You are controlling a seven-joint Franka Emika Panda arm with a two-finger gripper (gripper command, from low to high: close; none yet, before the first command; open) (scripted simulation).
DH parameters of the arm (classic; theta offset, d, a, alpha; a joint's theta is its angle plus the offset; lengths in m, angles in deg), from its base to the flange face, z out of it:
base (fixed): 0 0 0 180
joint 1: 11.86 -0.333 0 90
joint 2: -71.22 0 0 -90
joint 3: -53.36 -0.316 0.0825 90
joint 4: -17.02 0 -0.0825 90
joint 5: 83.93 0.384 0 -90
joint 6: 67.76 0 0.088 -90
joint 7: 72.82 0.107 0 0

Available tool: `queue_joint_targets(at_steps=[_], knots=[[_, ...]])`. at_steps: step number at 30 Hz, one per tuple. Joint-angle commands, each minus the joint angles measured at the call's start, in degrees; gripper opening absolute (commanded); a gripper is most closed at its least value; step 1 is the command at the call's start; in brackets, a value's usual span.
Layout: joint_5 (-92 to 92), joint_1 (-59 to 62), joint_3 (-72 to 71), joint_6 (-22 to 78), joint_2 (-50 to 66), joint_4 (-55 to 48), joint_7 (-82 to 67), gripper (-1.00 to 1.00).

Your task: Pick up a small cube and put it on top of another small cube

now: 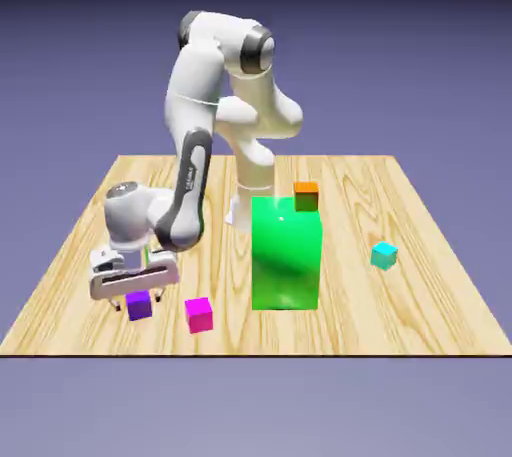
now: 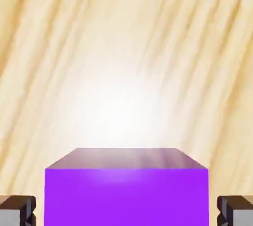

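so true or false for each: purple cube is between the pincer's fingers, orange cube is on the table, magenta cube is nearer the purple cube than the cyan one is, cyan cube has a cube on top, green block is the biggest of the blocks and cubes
1. The purple cube is between the pincer's fingers. True, with a slim gap on each side.
2. The orange cube is on the table. False: the orange cube is on top of the green block.
3. The magenta cube is nearer the purple cube than the cyan cube is. True.
4. The cyan cube has a cube on top. False: nothing is on it.
5. The green block is the biggest of the blocks and cubes. True.
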Motion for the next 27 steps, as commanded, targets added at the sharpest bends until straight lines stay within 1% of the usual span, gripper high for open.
queue_joint_targets(at_steps=[1, 4, 6, 7, 17, 22, 27], knots=[[-2.11, -1.56, 2.03, 1.26, -2.08, 0.71, 1.61, -1.0], [-8.45, -6.24, 8.11, 5.22, -8.3, 2.84, 6.45, -1.0], [-8.96, -6.62, 8.61, 5.54, -8.81, 3.02, 6.84, -1.0], [-10.36, -5.58, 7.07, 6.49, -8.1, 2.84, 8.83, -1.0], [-35.28, -18.79, -10.92, 17.03, -10.23, -5.79, 10.56, -1.0], [-46.66, -28.64, -19.57, 21.27, -12.59, -8.98, 11.71, -1.0], [-43.96, -39.02, -19.54, 17.72, -16.93, -2.25, 20.57, -1.0]])
